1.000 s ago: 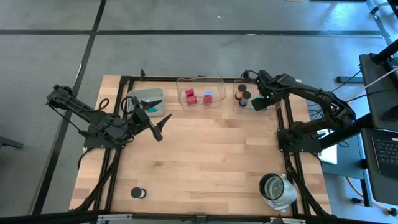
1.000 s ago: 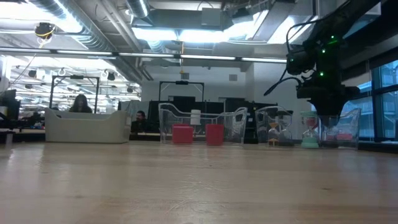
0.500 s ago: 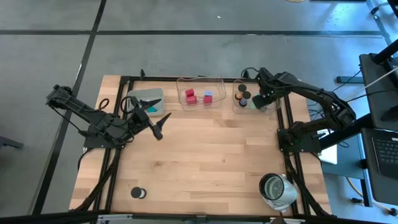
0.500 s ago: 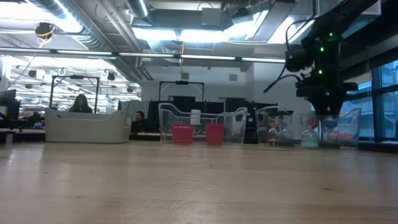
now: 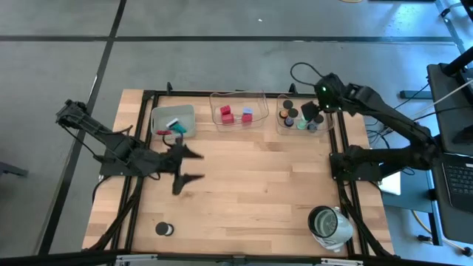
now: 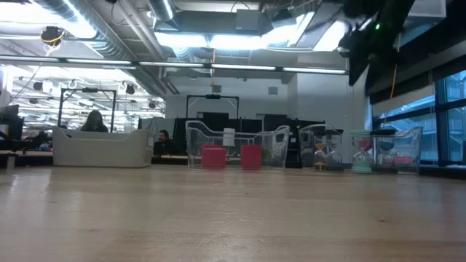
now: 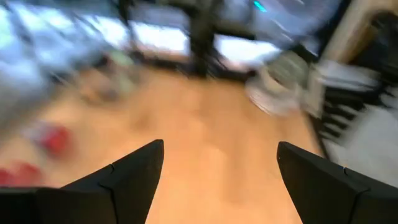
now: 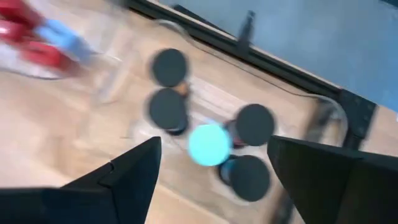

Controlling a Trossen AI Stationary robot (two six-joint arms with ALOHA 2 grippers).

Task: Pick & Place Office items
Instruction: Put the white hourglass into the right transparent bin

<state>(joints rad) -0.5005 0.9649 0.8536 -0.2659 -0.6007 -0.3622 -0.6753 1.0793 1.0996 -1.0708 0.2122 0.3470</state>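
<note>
On the wooden table [image 5: 244,185], the biggest change is in the arms. The right gripper [image 5: 310,113], a second ago low over the clear tray on the right [image 5: 283,125] with a green sand timer at its fingers, has lifted clear; its fingers [image 8: 134,174] stand apart and hold nothing. The green sand timer now stands upright in that tray among four black round caps [image 5: 289,114]. The left gripper [image 5: 194,165] has swung from beside the grey tray [image 5: 159,117] out over bare wood nearer the middle, fingers spread wide, empty.

Silvery round container [image 5: 327,224] sits at the near right corner of the table. Grey tray at the far left: a white rectangle [image 5: 173,123] lying with its long axis slanted, and a teal piece [image 5: 179,130] just beside it. Middle clear tray [image 5: 235,97]: three red blocks [image 5: 226,113] and a pale-blue cube [image 5: 247,113] near them. One black cap [image 5: 162,229] lies alone on the wood near the left front corner, well apart from everything.
</note>
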